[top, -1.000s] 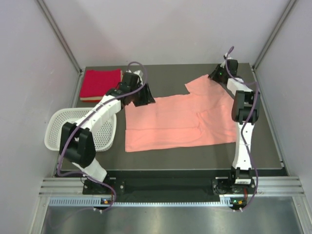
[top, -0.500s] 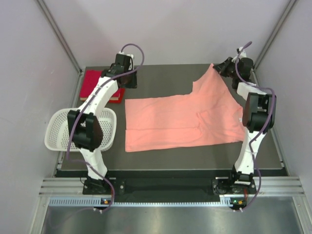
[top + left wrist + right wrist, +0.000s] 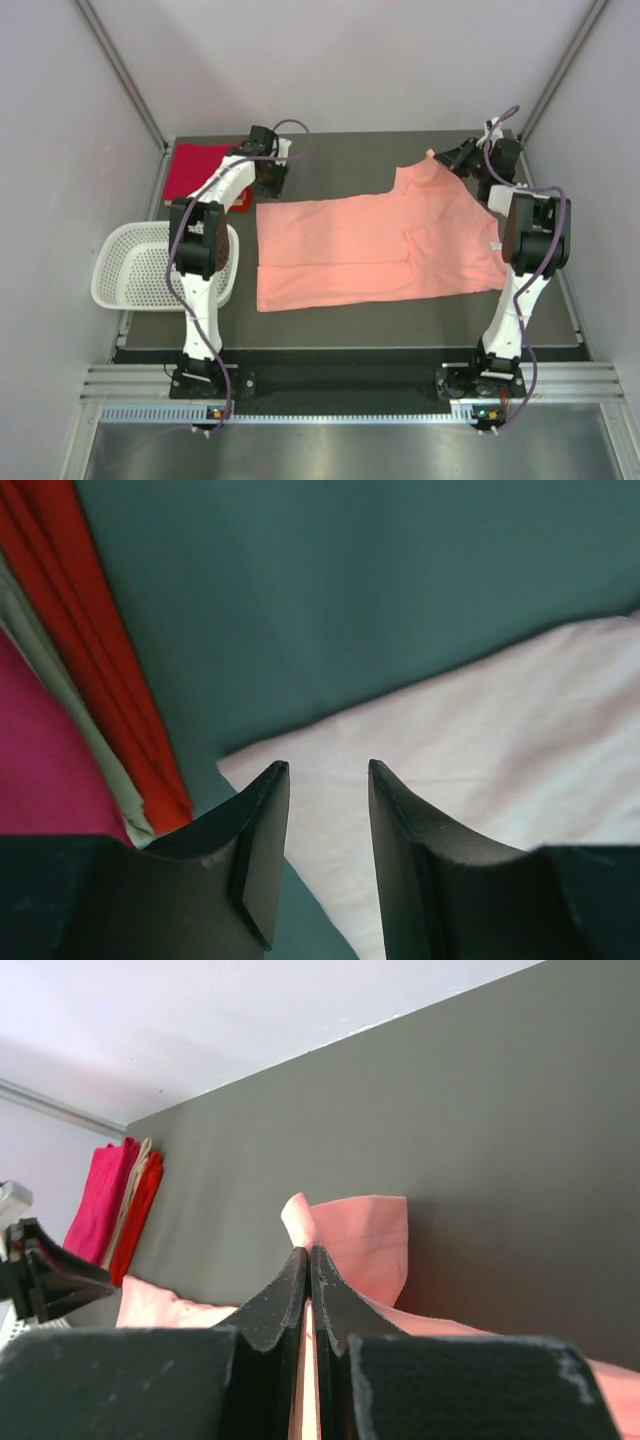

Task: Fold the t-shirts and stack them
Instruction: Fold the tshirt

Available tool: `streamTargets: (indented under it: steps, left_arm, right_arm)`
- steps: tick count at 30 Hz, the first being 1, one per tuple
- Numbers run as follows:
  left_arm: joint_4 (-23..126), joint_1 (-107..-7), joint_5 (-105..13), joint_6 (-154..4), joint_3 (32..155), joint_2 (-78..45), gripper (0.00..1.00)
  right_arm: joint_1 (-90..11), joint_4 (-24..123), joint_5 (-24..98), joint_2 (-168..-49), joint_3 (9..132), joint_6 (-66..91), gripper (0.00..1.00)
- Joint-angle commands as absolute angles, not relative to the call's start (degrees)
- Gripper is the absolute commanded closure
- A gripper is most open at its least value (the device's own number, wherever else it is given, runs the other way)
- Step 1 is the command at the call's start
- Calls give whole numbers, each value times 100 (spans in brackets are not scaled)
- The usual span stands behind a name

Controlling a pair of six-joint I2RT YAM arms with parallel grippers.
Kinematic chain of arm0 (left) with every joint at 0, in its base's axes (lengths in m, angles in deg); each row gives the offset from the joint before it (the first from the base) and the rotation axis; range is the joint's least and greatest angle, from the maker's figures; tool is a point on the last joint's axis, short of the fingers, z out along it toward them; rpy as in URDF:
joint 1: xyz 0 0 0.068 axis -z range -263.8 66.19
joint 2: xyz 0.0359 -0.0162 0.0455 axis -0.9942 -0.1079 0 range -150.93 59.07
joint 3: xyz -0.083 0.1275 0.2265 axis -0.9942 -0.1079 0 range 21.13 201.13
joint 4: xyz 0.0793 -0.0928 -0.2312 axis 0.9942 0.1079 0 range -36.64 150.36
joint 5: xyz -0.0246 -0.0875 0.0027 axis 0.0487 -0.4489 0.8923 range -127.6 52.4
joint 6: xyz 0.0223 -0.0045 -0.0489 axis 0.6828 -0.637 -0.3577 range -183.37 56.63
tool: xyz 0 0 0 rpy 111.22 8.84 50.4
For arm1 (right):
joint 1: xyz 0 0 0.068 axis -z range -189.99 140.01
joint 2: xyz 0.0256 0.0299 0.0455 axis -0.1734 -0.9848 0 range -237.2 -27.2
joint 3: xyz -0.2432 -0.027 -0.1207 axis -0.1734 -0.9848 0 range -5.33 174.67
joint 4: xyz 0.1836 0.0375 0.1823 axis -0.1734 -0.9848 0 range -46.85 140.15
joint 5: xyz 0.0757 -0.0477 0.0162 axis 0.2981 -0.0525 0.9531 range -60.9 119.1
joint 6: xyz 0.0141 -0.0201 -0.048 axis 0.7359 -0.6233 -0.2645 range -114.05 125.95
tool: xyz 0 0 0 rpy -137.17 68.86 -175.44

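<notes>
Pinching salmon t-shirt (image 3: 370,245) edge, right jaws clenched; left jaws parted over its corner; white tag (image 3: 494,247) unreadable.

salmon-pink t-shirt (image 3: 370,245) spread mostly flat across the table (image 3: 340,325), its far-right corner raised off the surface. red t-shirts (image 3: 198,170) folded square, stacked at far-left corner, near the pink one, not touching.
</notes>
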State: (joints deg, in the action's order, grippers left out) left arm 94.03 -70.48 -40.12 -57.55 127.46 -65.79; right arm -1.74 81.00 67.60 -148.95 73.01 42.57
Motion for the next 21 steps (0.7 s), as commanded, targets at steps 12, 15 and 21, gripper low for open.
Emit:
streamTargets:
  steps: [12,15,21]
  left_arm:
    - [9467,-7308,-3329,-5195,13442,-7294,54]
    - [9441,-7326,-3364,-5133,13451,-7320,54]
    - [9634,-7361,-3531,-5133,13478,-7338,59]
  right_arm:
    - [188,8170,7067,-14348,6858,3768,100]
    - [205,8073,7093,-14286,6885,3698,100]
    - [205,7977,7084,-14303,6955,3645,100]
